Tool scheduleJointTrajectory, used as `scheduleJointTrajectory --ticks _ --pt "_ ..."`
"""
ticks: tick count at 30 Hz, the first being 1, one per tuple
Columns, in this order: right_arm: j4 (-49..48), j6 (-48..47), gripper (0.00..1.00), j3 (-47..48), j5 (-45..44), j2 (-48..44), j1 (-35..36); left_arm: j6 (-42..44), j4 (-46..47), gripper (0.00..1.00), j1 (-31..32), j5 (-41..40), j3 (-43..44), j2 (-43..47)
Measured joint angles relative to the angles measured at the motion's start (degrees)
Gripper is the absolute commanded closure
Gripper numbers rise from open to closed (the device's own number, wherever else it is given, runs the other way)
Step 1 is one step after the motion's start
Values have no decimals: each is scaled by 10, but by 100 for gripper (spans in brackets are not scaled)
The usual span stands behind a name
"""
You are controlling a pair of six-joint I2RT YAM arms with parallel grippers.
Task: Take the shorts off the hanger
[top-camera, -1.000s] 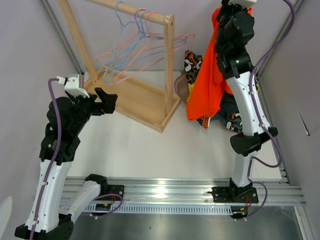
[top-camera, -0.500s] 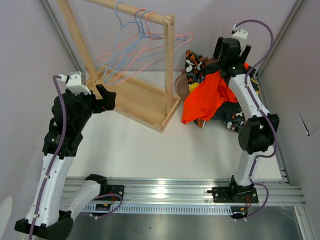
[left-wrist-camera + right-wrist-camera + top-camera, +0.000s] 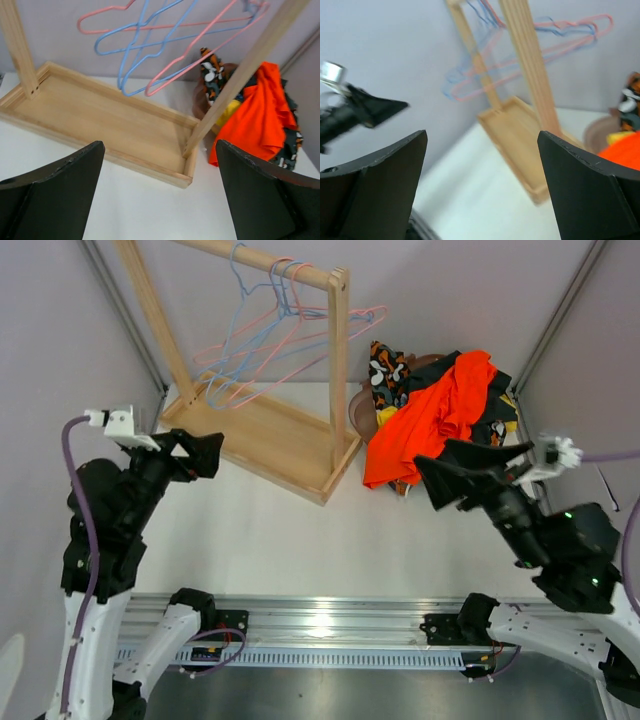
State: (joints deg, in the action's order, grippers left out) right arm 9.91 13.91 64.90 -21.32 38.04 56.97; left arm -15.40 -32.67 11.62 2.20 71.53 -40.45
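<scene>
The shorts lie in a heap on the table at the back right, off the hangers. The bright orange shorts [image 3: 440,415] [image 3: 262,115] [image 3: 626,150] are on top. Under them lie a camouflage print pair [image 3: 385,368] [image 3: 212,75] and a bit of the yellow pair [image 3: 388,417] [image 3: 228,111]. Bare pink and blue wire hangers [image 3: 265,340] [image 3: 160,50] [image 3: 520,60] hang on the wooden rack. My right gripper [image 3: 455,472] [image 3: 482,185] is open and empty, in front of the heap. My left gripper [image 3: 205,452] [image 3: 160,195] is open and empty, near the rack's left end.
The wooden rack has a tray-like base [image 3: 270,440] [image 3: 100,120] and slanted posts [image 3: 340,370] between the two arms. Grey walls close in on the left and right. A metal rail [image 3: 330,625] runs along the near edge.
My right gripper opened and let go of the orange shorts, which dropped onto the heap. The right arm then swung down to the near right. The left arm pulled back slightly.
</scene>
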Motion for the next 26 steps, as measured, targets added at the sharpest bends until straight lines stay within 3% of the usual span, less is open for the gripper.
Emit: scheduleJointTrajectory --ticks 3,7,13,26 --pt "-7 16 1 -15 2 -59 40 3 12 1 1 19 -1 37" --pt "37 20 1 -23 -27 -57 68 6 13 1 1 13 30 70" --pt "83 13 1 -23 -69 -39 71 21 -2 1 2 -25 85 63" --pt "79 -9 1 -22 -83 -40 71 38 -28 1 2 -51 88 63"
